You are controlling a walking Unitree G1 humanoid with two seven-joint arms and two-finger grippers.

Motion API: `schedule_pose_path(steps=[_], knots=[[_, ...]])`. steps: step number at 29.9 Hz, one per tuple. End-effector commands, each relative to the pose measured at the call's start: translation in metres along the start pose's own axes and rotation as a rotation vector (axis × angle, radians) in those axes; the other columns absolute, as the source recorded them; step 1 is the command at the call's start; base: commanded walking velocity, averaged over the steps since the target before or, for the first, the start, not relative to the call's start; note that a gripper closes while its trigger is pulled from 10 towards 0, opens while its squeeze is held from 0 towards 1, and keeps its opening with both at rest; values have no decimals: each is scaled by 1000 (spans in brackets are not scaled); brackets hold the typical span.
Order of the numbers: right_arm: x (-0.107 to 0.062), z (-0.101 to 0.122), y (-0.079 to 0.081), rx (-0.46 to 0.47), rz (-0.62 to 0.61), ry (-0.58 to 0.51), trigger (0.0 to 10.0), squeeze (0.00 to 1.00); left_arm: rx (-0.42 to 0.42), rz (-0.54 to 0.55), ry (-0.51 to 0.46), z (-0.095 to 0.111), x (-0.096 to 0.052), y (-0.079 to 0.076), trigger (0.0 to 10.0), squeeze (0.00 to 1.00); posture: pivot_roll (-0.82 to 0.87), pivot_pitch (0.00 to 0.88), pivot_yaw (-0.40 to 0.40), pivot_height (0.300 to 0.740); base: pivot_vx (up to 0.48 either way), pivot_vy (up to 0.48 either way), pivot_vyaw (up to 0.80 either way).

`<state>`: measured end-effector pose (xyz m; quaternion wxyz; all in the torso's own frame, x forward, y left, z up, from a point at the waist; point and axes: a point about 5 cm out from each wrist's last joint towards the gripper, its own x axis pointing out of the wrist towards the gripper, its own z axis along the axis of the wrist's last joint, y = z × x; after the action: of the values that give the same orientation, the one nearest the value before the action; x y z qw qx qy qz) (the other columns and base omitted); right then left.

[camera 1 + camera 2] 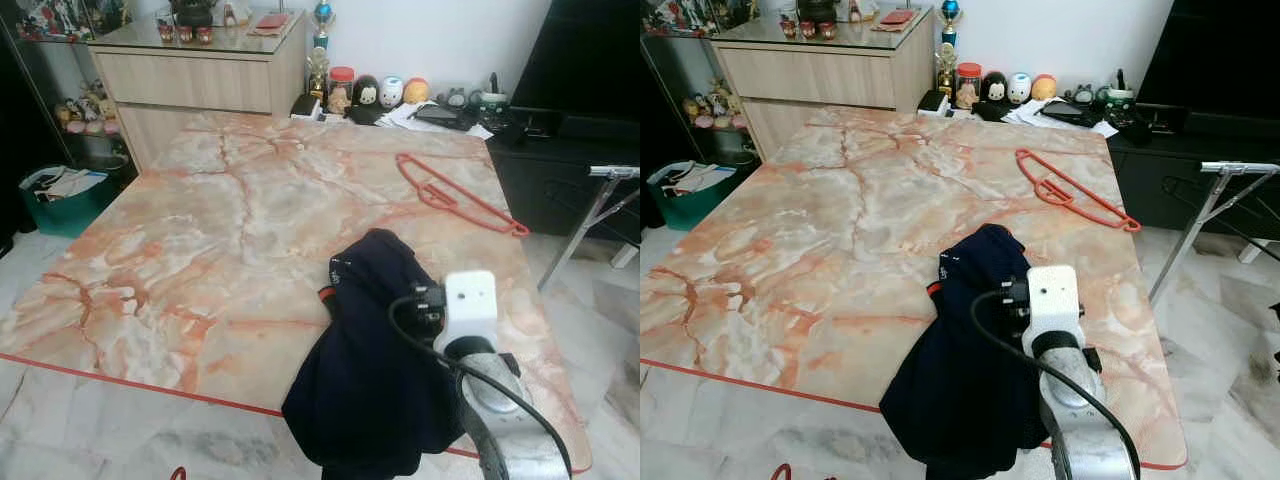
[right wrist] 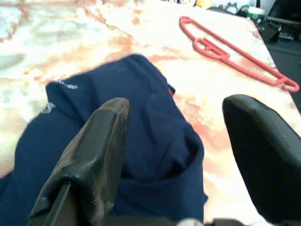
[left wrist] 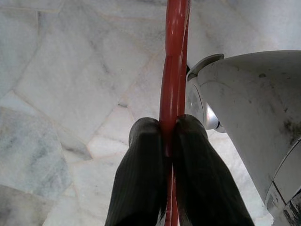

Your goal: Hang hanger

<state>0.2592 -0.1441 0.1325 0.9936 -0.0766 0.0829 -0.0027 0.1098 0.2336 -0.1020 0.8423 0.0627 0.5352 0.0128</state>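
Observation:
A dark blue garment point(image 1: 370, 380) lies crumpled at the near right of the marble table point(image 1: 200, 250), partly hanging over its front edge. My right gripper point(image 2: 175, 106) hovers open just above it, fingers spread wide with the cloth below and between them. A red hanger point(image 1: 455, 195) lies flat on the table's far right, well beyond that gripper. Down by the floor, my left gripper point(image 3: 168, 129) is shut on a second red hanger point(image 3: 173, 70); its tip point(image 1: 177, 472) peeks in at the bottom edge of the left eye view.
A wooden cabinet point(image 1: 190, 80) stands behind the table at the left, with a green bin point(image 1: 65, 200) beside it. Jars and figurines point(image 1: 378, 92) line the far edge. A black TV stand point(image 1: 560, 170) and a metal rack point(image 1: 600, 200) are at the right.

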Motion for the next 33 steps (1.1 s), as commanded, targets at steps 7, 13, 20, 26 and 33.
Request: schedule_pose_path(steps=[7,13,20,26,33], knots=[[8,11,-2,17,-23,-44,10000,0,-8,-5,21,-8,-1,0,10000,0,-23,0,-39,740,0,0,0],[13,12,-3,12,-20,-53,10000,0,-10,-4,22,-9,-2,1,10000,0,-20,0,-41,740,-41,0,0],[19,16,-2,11,-4,-77,10000,0,-15,-5,26,-11,-2,-1,10000,0,-26,0,-42,740,-252,0,0],[24,20,3,16,20,-96,10000,0,-17,-9,28,-12,-2,-2,10000,0,-28,0,-39,740,-260,0,0],[28,22,9,25,43,-109,10000,0,-19,-5,30,-14,-3,0,10000,0,-21,0,-37,740,-275,0,0]])
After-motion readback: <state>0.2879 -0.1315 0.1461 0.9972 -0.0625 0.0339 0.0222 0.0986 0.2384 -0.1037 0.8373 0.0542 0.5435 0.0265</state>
